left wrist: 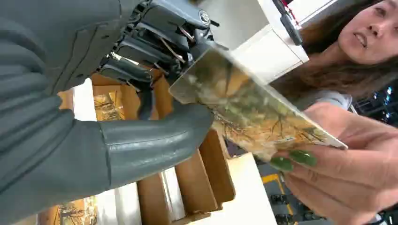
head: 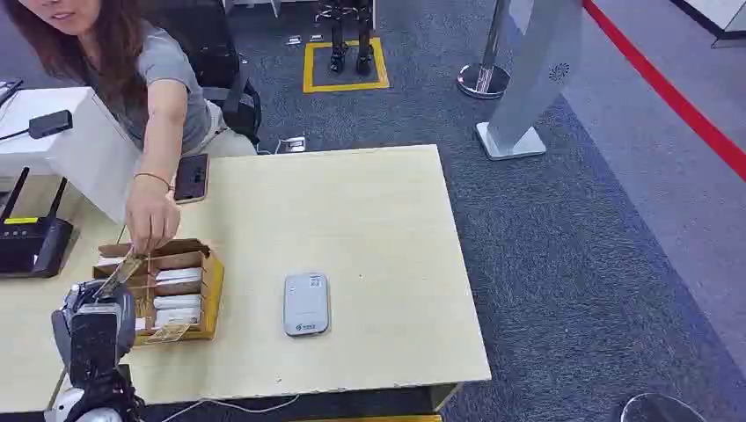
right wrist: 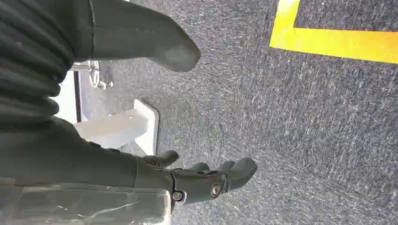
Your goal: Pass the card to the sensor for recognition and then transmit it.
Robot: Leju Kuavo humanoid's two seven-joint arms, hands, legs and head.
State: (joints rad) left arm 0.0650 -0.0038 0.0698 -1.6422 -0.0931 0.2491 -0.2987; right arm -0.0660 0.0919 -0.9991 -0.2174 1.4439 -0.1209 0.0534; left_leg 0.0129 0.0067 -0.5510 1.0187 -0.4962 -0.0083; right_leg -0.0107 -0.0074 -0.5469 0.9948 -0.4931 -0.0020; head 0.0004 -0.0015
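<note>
Left hand point(left wrist: 155, 93) gripped one end of the card point(left wrist: 244, 105); a person's hand point(left wrist: 347, 164) pinched the far end. Card sat above the cardboard box point(head: 189, 294), at 9 o'clock from the sensor point(head: 305, 303). Risk, as I judged it: both pulling could bend the card or slip it loose. Card looked thin, glossy, printed in greens and browns. Right hand point(right wrist: 206, 178) hung over carpet, fingers released, holding nothing.

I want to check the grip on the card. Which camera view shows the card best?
The left wrist view: the card is close up, pinched by the left robot hand and by the person's hand. The head view shows it small. The right wrist view faces carpet.
</note>
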